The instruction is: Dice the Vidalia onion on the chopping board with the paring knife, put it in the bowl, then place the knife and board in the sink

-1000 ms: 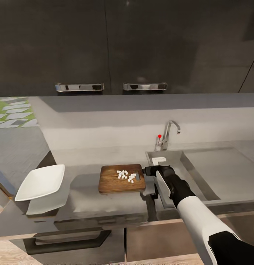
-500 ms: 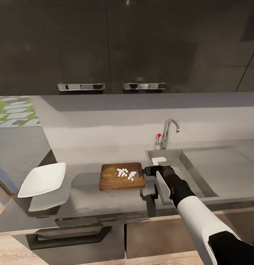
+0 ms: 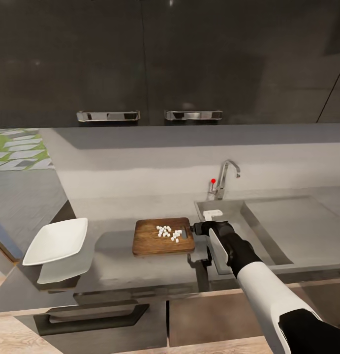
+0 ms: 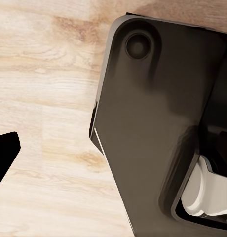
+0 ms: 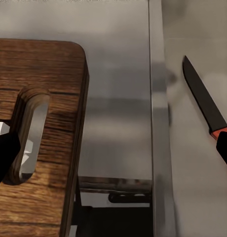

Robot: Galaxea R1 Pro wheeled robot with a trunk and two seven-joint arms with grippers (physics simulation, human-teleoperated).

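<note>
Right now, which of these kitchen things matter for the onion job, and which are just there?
For the job: diced onion, chopping board, paring knife, bowl, sink, countertop.

Just there: tap, cupboard handles, wooden floor.

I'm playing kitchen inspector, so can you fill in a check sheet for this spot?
Surface: grey glossy countertop.
Job's things: chopping board flat, diced onion on it; white bowl far left, looks empty; paring knife apparently lying in the sink.
Clutter: none seen.
Grippers: right gripper open, fingers at the board's handle slot; left gripper over wooden floor, state unclear.
Cables: nothing seen.
Surroundings: dark cupboards, chrome tap.
</note>
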